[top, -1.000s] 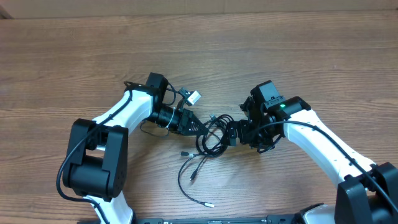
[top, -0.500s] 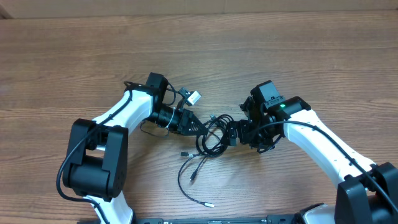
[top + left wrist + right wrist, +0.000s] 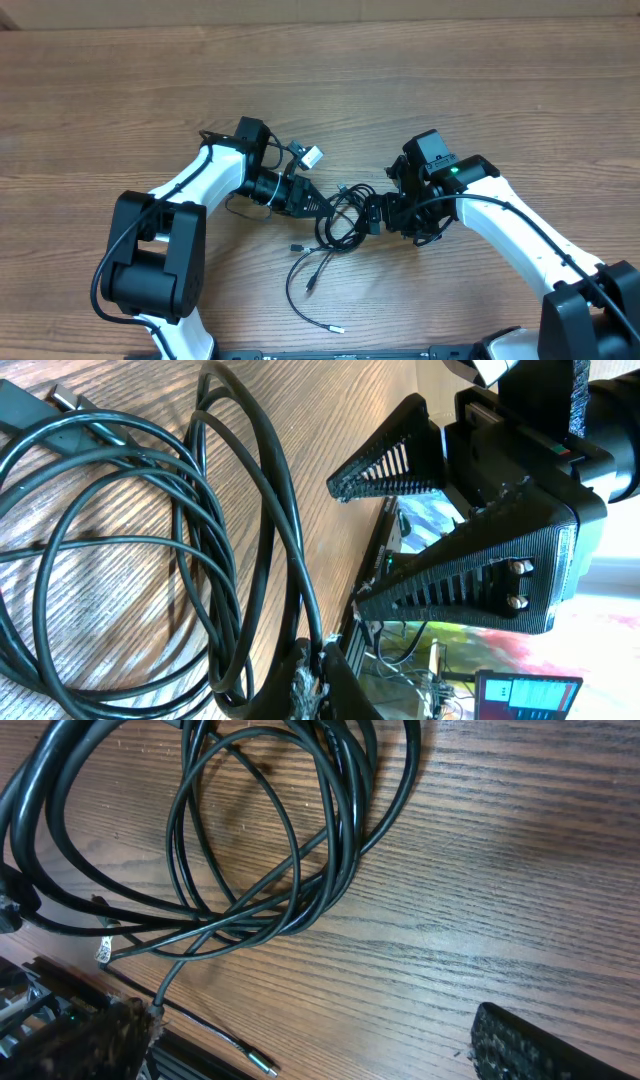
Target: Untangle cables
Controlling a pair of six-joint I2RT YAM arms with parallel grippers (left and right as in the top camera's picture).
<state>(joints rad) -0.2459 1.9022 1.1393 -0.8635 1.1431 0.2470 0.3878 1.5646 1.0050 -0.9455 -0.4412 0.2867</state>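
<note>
Found the cables (image 3: 343, 218) heaped on the table (image 3: 500, 90). Saw the left gripper (image 3: 322, 207) pinched together, seemingly on one strand; right gripper (image 3: 368, 218) spread wide just beside the heap. Judged them light, limp, slippery; best taken at an outer loop, not the plugs.

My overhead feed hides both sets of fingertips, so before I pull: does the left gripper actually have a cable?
Observer: Yes. The left wrist view shows the left gripper pinched shut on one loop of the cables.
Operator: And the right one?
Observer: The right gripper is wide open and grips nothing. In the right wrist view, the bundle lies just ahead of its fingers.
Operator: Any loose end near it?
Observer: A thin silver-tipped end lies on the table, framed between the spread fingers in that view.
</note>
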